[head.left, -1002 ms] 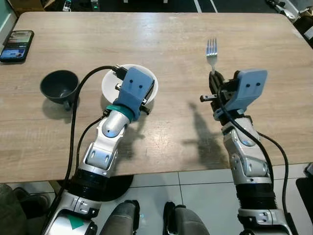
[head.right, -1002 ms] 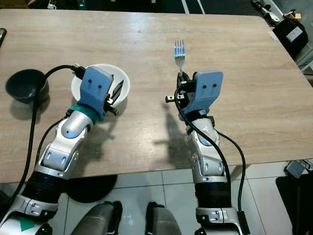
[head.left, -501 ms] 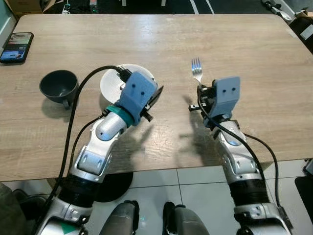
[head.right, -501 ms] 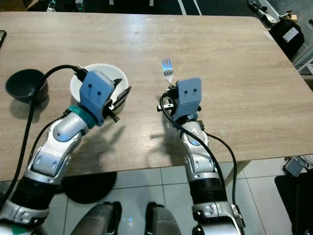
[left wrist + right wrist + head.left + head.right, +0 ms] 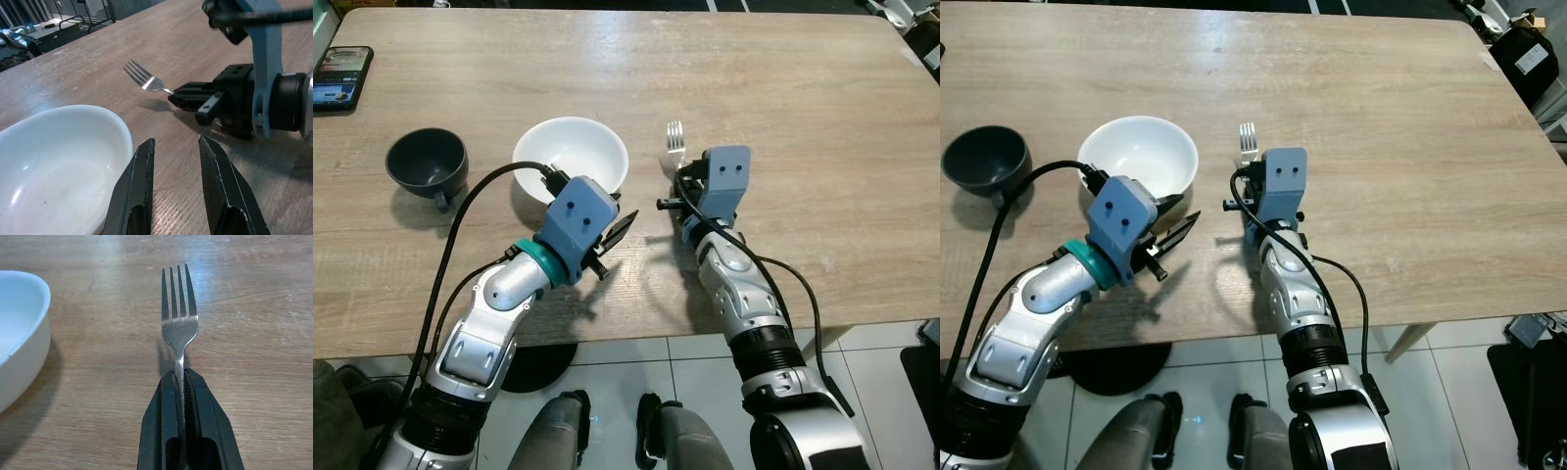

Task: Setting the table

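Both arms reach forward; left claw (image 5: pixel 618 227) parted, right claw (image 5: pixel 180 382) apparently clamped tight.

No readable text, labels or numbers.

We see two silver jointed arms, each ending in a pale blue wrist housing with two small dark holes. A teal ring circles the left wrist. Black cables loop along both arms; the fingers (image 5: pixel 134 191) are long and black.
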Robot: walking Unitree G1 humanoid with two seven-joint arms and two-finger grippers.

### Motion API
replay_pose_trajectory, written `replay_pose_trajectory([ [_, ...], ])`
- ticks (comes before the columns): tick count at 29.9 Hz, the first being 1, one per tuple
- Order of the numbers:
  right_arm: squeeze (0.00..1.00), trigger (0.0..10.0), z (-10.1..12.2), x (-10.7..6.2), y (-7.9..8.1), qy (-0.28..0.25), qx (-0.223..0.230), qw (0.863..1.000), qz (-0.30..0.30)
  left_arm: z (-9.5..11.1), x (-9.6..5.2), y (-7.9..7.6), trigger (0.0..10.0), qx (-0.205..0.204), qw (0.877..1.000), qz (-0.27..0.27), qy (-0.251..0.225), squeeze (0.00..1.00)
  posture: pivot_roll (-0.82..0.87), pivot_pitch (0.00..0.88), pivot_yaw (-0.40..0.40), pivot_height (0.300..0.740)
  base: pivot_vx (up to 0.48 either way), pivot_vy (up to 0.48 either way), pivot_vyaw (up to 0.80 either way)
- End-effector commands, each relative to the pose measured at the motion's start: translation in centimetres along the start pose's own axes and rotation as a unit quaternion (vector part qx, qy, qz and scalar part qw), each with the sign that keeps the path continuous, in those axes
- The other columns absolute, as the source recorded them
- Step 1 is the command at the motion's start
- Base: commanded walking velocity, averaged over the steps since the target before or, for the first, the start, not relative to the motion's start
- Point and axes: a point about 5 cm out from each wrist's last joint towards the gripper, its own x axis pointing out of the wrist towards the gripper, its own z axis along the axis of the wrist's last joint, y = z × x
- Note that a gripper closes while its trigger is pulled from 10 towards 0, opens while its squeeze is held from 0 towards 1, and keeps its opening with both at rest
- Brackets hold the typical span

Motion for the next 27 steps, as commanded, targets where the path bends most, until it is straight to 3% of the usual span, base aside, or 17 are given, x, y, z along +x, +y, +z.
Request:
replay_pose_trajectory([
  [1, 0.00, 10.0, -0.1, 0.0, -0.8, -0.002, -0.011, 1.000, -0.024, -0.1, -0.7, 0.1, 10.0, -0.015, 1.000, -0.006, 0.008, 0.00, 0.20, 0.199, -0.011, 0.740, 0.000, 0.000, 0.00],
  [8, 0.00, 10.0, 0.1, 0.1, -1.2, -0.005, -0.016, 0.999, -0.035, -0.1, -1.1, 0.5, 10.0, -0.026, 1.000, -0.005, 0.012, 0.00, 0.20, 0.199, -0.011, 0.740, 0.000, 0.000, 0.00],
  [9, 1.00, 10.0, 0.2, 0.2, -1.4, -0.007, -0.015, 0.999, -0.040, -0.3, -1.4, 0.6, 10.0, -0.034, 0.999, -0.004, 0.019, 0.00, 0.20, 0.197, -0.012, 0.740, 0.000, 0.000, 0.00],
  [22, 1.00, 10.0, 1.1, 0.5, -1.6, -0.033, -0.004, 0.999, -0.036, -0.8, -1.4, 0.1, 10.0, -0.046, 0.998, -0.006, 0.030, 0.00, 0.19, 0.173, -0.012, 0.740, 0.000, 0.000, 0.00],
  [23, 0.00, 10.0, 1.4, 0.5, -1.8, -0.044, 0.001, 0.998, -0.038, -0.8, -1.3, 0.2, 10.0, -0.045, 0.999, -0.005, 0.029, 0.00, 0.19, 0.171, -0.011, 0.740, 0.000, 0.000, 0.00],
  [27, 0.00, 10.0, 3.1, -0.1, -2.6, -0.087, 0.013, 0.995, -0.048, -0.4, -1.0, 0.4, 10.0, -0.045, 0.999, 0.001, 0.021, 0.00, 0.18, 0.164, -0.008, 0.740, 0.000, 0.000, 0.00],
])
